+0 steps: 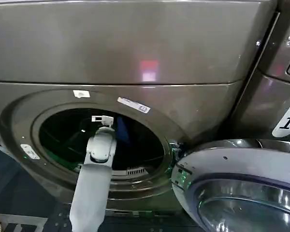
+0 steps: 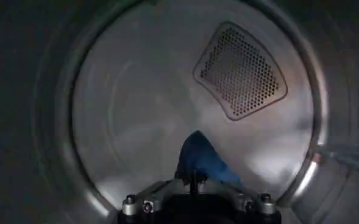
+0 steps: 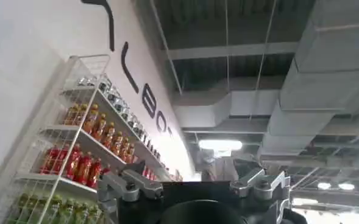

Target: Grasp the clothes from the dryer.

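Observation:
The dryer (image 1: 135, 48) is a dark bronze-grey front loader with a wide round port (image 1: 19, 125). My left arm reaches in through the port, and my left gripper (image 1: 102, 119) is inside the drum. In the left wrist view a small piece of the clothes (image 2: 200, 155), dark blue in the dim drum, rises in a peak from my left gripper (image 2: 193, 178), whose fingers are shut together on its edge. A blue patch of cloth (image 1: 123, 129) also shows beside the gripper in the head view. My right gripper (image 3: 194, 190) is parked away from the dryer, pointing up at a ceiling.
The dryer's round door (image 1: 241, 188) hangs open at the lower right. A same-coloured machine (image 1: 285, 48) stands to the right, above a white label marked 1 (image 1: 287, 121). A perforated vent (image 2: 240, 70) sits on the drum's back wall. A drinks shelf (image 3: 81, 146) shows beside the right gripper.

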Motion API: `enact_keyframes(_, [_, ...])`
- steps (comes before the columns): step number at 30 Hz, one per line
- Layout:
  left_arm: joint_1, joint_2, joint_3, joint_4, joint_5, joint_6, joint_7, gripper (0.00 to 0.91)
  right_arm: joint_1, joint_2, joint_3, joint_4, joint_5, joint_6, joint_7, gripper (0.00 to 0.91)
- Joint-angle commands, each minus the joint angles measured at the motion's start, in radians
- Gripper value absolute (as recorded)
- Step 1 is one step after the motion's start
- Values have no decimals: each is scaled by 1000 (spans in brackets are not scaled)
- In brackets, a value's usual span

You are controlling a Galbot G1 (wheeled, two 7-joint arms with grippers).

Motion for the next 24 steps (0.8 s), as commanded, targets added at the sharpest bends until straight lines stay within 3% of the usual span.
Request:
enact_keyframes(1, [7, -2, -1, -12, -45, 13, -28, 0, -1, -1, 0, 3, 12, -5, 0, 907])
enact_keyframes(11, [11, -4, -2, -10, -52, 12, -24, 0, 3, -5, 23, 29, 39, -69, 20, 907])
enact_keyframes(24, [5, -8, 0, -8, -46, 12, -16, 0, -2, -7, 33, 22, 35, -72, 36, 907])
